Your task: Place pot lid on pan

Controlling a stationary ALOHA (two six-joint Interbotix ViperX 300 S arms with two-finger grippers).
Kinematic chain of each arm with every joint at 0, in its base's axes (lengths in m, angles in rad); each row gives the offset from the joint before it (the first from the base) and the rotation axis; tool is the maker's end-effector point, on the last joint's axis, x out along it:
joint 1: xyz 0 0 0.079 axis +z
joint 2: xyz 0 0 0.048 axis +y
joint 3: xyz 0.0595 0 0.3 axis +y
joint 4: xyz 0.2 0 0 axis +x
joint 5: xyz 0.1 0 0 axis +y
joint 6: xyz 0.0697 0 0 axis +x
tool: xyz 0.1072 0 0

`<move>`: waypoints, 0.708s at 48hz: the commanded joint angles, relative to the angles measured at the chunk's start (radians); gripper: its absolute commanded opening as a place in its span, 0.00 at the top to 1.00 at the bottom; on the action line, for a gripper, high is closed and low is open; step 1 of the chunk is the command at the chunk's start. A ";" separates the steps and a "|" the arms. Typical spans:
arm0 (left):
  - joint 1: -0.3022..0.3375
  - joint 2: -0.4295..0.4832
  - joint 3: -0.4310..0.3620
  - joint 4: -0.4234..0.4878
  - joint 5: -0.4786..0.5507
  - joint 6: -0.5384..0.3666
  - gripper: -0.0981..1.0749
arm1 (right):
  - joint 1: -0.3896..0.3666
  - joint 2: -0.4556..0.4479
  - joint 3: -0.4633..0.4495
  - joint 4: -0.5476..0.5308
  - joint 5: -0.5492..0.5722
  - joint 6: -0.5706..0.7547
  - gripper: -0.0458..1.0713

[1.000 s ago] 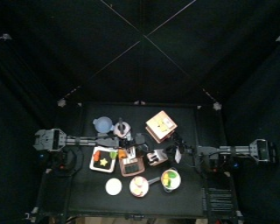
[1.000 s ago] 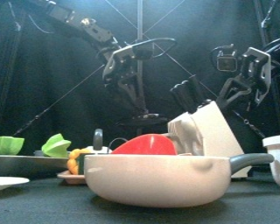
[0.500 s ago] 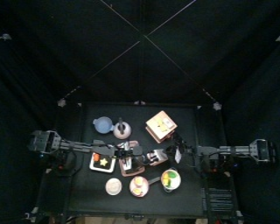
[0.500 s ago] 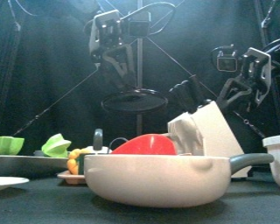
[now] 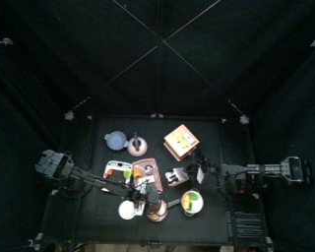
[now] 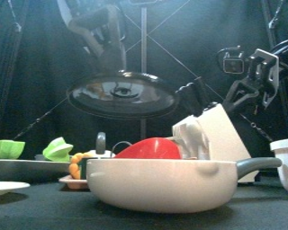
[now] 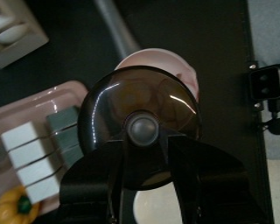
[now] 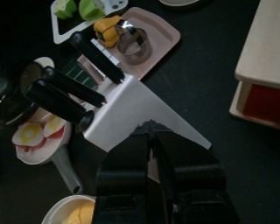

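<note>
Overhead, the left gripper's (image 7: pixel 140 179) fingers, spread wide, grip the pot lid (image 6: pixel 121 93) above the pan (image 6: pixel 171 184).

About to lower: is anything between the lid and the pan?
Nothing visible. The left gripper holds the glass lid in the air above the white pan, with open space between them.
</note>
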 commanded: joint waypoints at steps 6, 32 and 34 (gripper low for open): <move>-0.051 0.086 -0.126 0.005 -0.015 0.000 0.34 | 0.002 -0.003 -0.008 0.003 -0.003 -0.003 0.59; -0.049 0.189 -0.204 0.023 0.012 -0.002 0.34 | 0.003 -0.005 -0.009 0.002 -0.003 -0.003 0.59; -0.049 0.189 -0.202 0.023 0.012 -0.002 0.34 | 0.003 -0.005 -0.009 0.002 -0.003 -0.003 0.59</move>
